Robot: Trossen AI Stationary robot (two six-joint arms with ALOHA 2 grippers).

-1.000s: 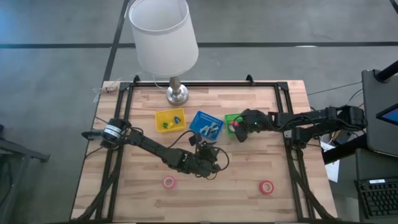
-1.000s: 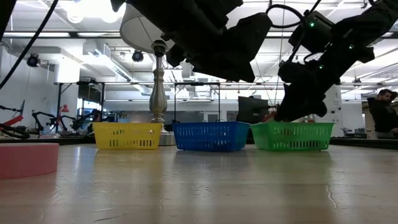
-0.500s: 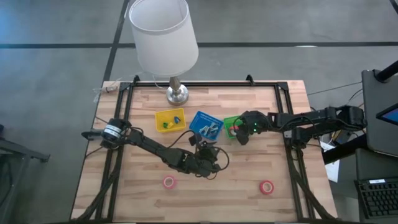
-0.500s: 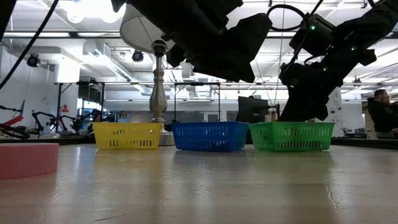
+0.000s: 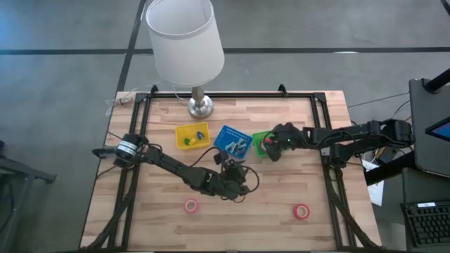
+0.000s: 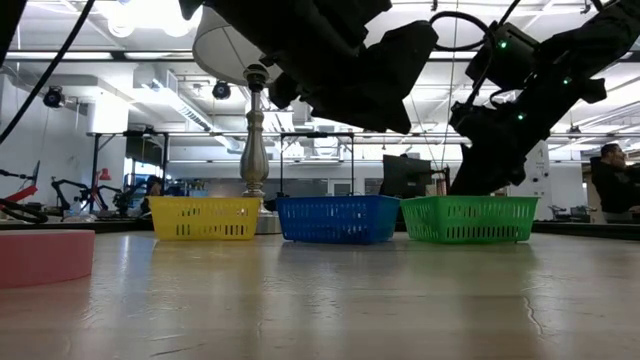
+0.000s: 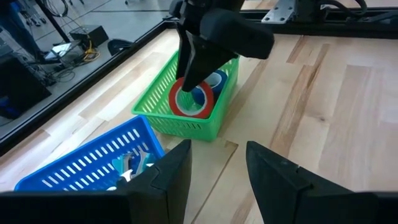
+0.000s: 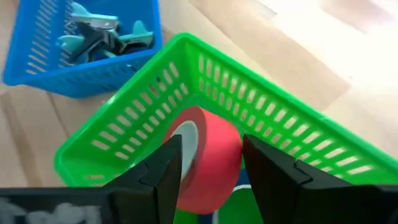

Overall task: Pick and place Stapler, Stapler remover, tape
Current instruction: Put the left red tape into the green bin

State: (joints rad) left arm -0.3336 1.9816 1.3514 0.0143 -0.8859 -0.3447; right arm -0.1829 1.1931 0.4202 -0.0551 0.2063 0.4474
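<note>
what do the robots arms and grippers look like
Both arms are dark, nearly black, jointed segments with black cables looping alongside. The left arm has a silvery ring at its base; the right arm shows small green lights near its wrist. Each gripper has two flat, dark fingers.

the table (image 5: 281,190) is pale wood with light brown grain stripes. three slotted baskets stand in a row: a yellow basket (image 5: 192,135), a blue basket (image 5: 233,140) and a green basket (image 7: 186,118). in the green basket lies a red tape roll (image 8: 202,155) with a pale centre, on a blue tape roll (image 7: 214,79). two more red rolls (image 5: 190,205) lie on the wood. the lamp (image 5: 184,39) has a white shade and a silver foot. both arms are black.
</note>
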